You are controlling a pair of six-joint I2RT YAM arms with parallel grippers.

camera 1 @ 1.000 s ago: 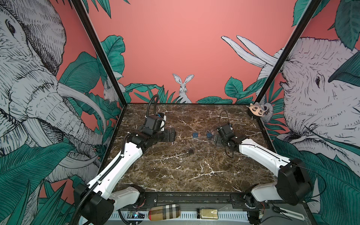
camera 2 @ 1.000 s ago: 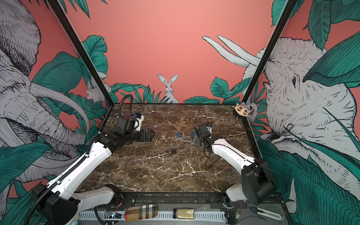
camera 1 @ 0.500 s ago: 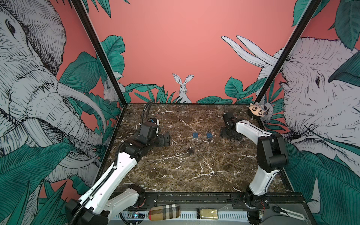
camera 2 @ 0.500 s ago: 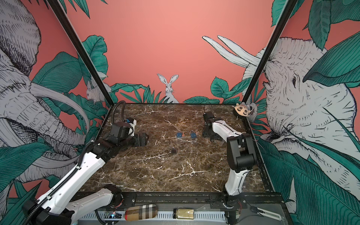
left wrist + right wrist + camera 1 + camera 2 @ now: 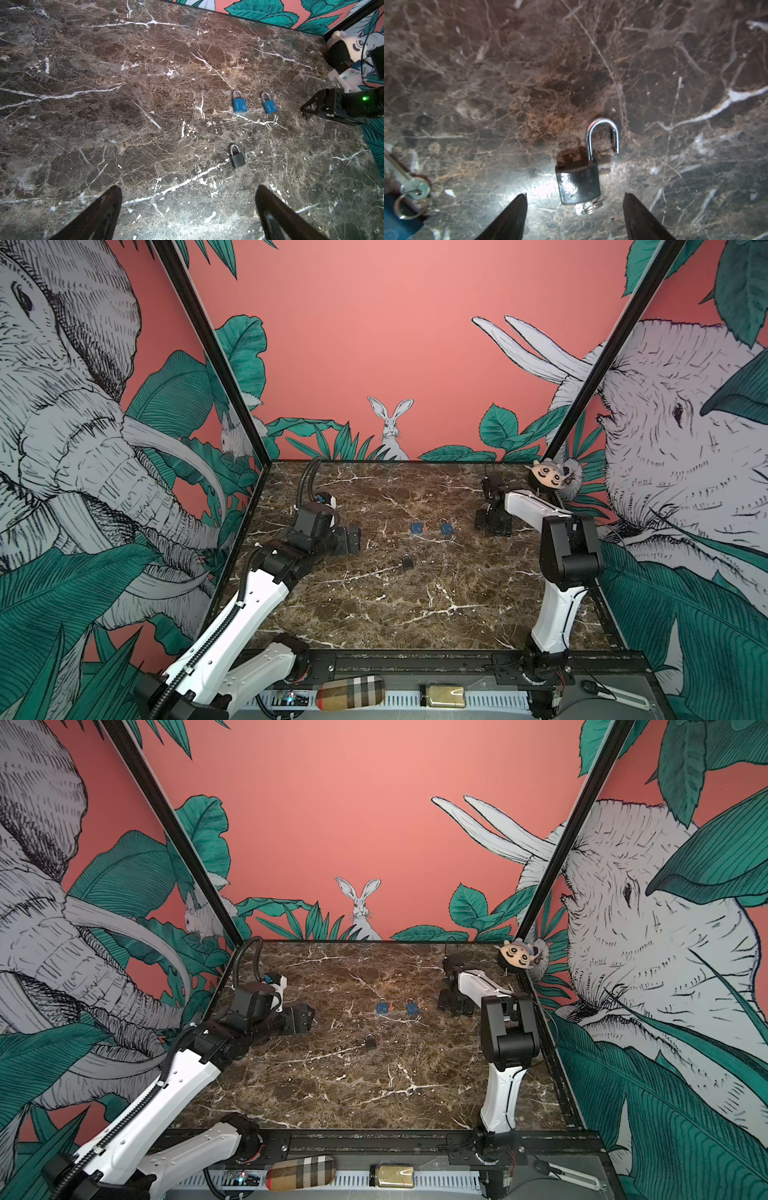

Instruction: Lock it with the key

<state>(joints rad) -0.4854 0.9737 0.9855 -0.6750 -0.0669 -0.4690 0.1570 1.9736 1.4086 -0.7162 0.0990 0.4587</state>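
A black padlock (image 5: 407, 561) (image 5: 370, 1040) lies on the marble table, mid-way between both arms. In the right wrist view the black padlock (image 5: 578, 182) has its silver shackle (image 5: 602, 135) swung open, and a small key (image 5: 586, 206) on a ring shows at the body's bottom edge. My right gripper (image 5: 575, 196) is open, its fingertips either side of the body and apart from it. In both top views the right gripper (image 5: 492, 526) (image 5: 455, 1006) sits at the far right. My left gripper (image 5: 189, 188) (image 5: 349, 539) is open and empty, well short of the padlock (image 5: 236, 155).
Two blue padlocks (image 5: 417, 527) (image 5: 446, 527) lie side by side behind the black one. A second key (image 5: 415, 187) on a ring rests by a blue padlock (image 5: 398, 218). A plush toy (image 5: 548, 475) hangs on the far right post.
The right arm has folded up at the right edge and its gripper has shifted right, away from the blue padlocks, with its jaws narrower. The left gripper has drawn back slightly left.
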